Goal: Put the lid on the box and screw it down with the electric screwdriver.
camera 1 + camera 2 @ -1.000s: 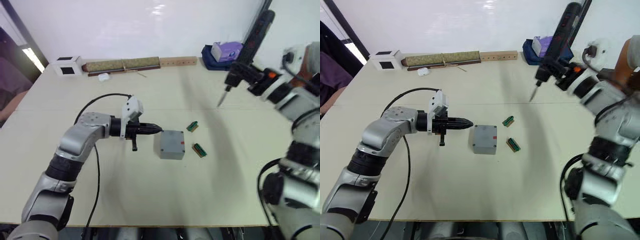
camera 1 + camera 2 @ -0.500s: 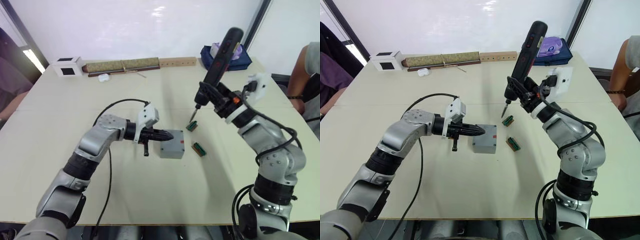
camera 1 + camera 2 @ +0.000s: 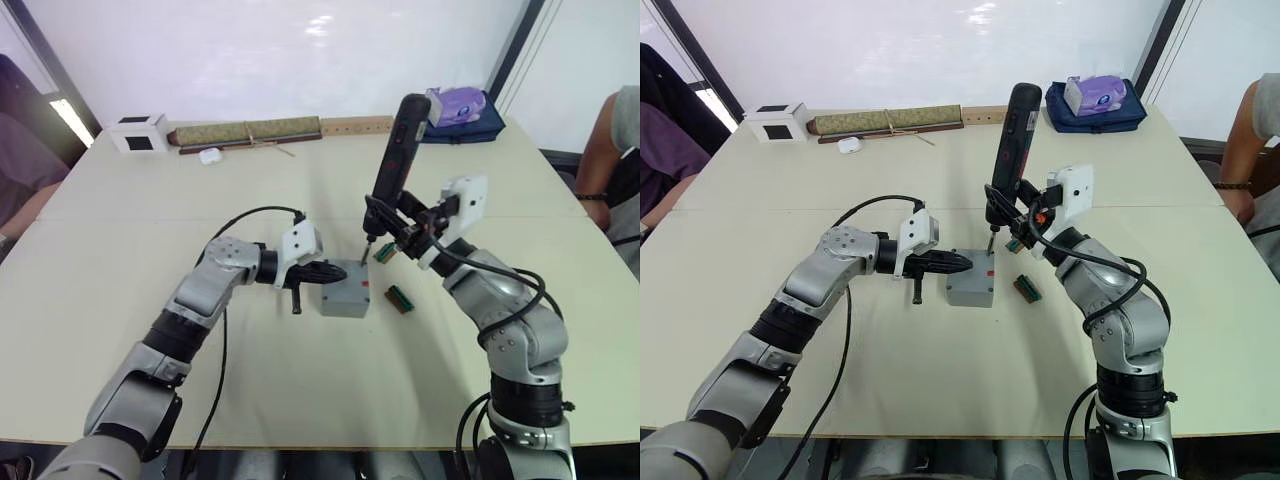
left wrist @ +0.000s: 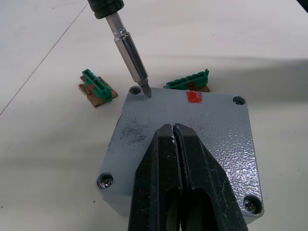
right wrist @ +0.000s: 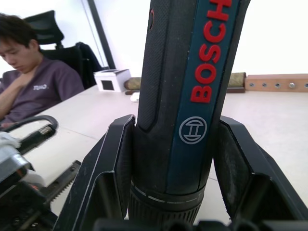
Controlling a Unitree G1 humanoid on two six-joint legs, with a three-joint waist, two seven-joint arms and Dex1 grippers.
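Near the table's middle, the rigid lid (image 4: 187, 132) on the box (image 3: 345, 300) is pinned by the closed left gripper (image 4: 175, 132), while the top-heavy Bosch electric screwdriver (image 3: 1012, 150), clamped low on its barrel by the right gripper (image 5: 171, 159), is tipped at a corner screw hole (image 4: 136, 90).

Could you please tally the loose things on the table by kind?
Grey box with its lid on: 1
Electric screwdriver, held in the right pincer: 1
Green circuit boards: 2
White cube with a black face: 1
Long roll: 1
Wooden strip with holes: 1
Small white object: 1
Blue bag with a tissue pack on it: 1
Total: 9
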